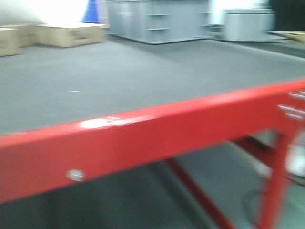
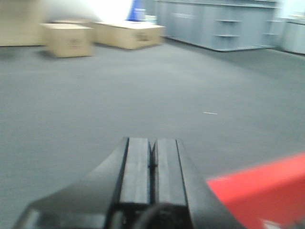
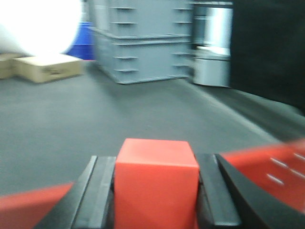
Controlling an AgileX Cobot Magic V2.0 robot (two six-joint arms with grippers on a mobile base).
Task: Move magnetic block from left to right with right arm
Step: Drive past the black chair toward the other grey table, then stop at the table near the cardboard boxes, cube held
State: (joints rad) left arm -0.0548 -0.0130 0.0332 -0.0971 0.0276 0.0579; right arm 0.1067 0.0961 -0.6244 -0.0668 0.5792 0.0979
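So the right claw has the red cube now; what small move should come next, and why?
Probably swing the right claw rightwards without opening: the red cube is clamped between its fingers, so the grasp looks done and the transfer is left. The left claw is shut and empty.

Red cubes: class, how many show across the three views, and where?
1. The red cube sits clamped between the right gripper's fingers in the right wrist view. The other red shapes are a table frame, not cubes. More could lie outside the views.
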